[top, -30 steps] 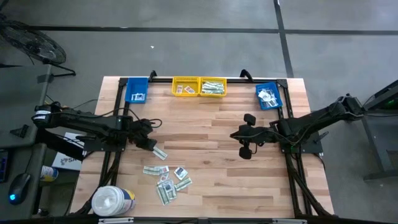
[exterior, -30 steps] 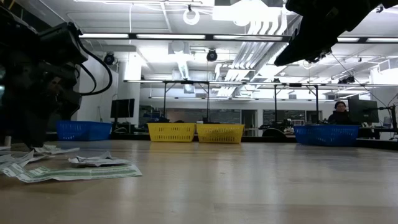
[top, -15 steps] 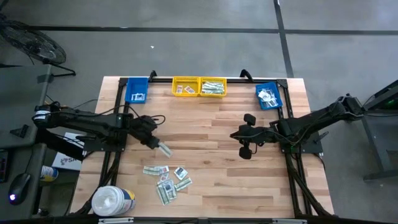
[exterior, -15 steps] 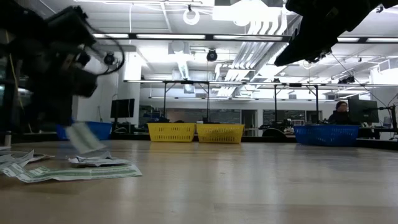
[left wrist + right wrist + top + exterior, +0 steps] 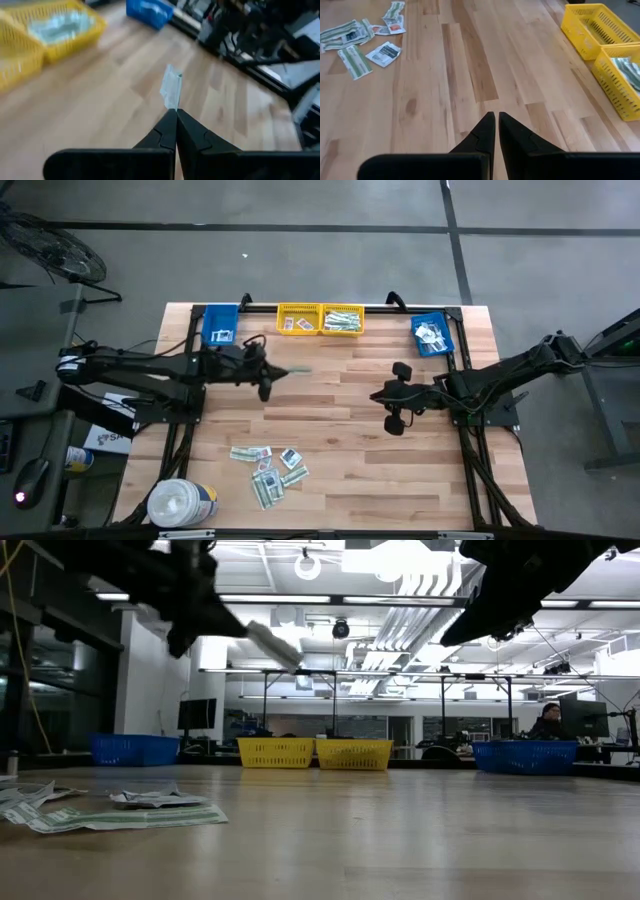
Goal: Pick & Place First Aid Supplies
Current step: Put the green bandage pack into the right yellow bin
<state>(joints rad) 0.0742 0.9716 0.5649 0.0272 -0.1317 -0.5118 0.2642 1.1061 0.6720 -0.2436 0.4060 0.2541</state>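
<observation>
Now left gripper (image 5: 176, 111) jaws clamped on one end of a pale green-white strip packet (image 5: 171, 92); the strip's long axis runs straight out from the fingertips in line with the jaws, free end pointing away from the arm. In the high view the left gripper (image 5: 268, 373) is up off the bench (image 5: 350, 480), near the yellow bins (image 5: 320, 319), strip (image 5: 296, 370) lying roughly left-right, free end toward the bench middle. Low view: strip (image 5: 272, 644) held high, tilted, far end lower. Remaining packets (image 5: 268, 470) lie loose in a pile on the bench near the front left, beside the white tub (image 5: 180, 502). Blue bins (image 5: 220, 325) sit at the back corners. Right gripper (image 5: 496, 120) jaws together, holding nothing, hovering over bare bench at mid-right (image 5: 393, 398).
</observation>
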